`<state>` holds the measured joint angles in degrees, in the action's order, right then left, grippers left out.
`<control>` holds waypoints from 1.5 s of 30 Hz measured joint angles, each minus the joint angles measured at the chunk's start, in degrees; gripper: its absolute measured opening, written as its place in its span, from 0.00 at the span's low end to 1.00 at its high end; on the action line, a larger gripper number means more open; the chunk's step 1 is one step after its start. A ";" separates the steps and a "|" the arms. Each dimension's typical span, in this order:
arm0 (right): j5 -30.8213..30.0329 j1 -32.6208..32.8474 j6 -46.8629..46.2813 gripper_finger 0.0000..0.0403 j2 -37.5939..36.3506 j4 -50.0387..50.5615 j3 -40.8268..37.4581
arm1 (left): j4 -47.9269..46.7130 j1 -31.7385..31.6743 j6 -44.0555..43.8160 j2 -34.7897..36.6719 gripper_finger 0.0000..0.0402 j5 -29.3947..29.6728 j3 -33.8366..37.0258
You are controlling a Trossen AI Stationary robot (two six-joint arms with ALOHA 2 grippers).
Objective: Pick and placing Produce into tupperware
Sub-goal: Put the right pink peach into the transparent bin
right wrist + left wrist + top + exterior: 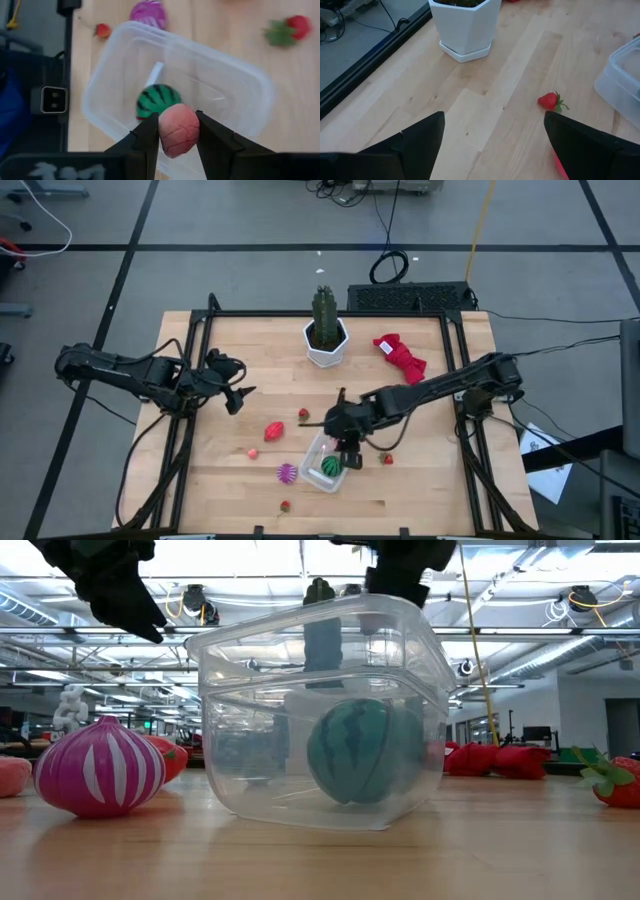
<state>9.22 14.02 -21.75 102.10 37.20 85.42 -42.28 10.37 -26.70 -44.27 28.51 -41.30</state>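
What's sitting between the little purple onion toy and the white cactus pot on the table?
From above, the larger red piece and a small strawberry lie between the purple onion and the white pot; otherwise bare wood.

The tupperware sits lower centre of the high view, a ball inside, the onion just left.

From where I stand, no writing, label, brand, number or sign can be read on anything on the table.
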 joint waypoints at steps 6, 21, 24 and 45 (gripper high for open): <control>0.52 0.02 1.44 0.26 5.74 4.51 6.70 | -0.25 0.00 -0.02 0.02 0.87 -0.02 0.00; -3.54 0.29 4.46 0.27 11.28 4.25 8.81 | -0.69 0.00 -0.04 0.01 0.87 -0.02 0.00; -4.88 0.24 4.65 0.27 11.33 4.35 8.81 | -0.74 -0.02 -0.13 0.00 0.87 -0.02 0.00; -4.73 -0.22 4.06 0.27 11.30 -0.16 3.42 | -0.76 0.00 -0.44 0.01 0.87 -0.04 0.00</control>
<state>4.49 13.80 -17.69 113.40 37.05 88.85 -43.05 10.37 -27.14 -44.27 28.47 -41.30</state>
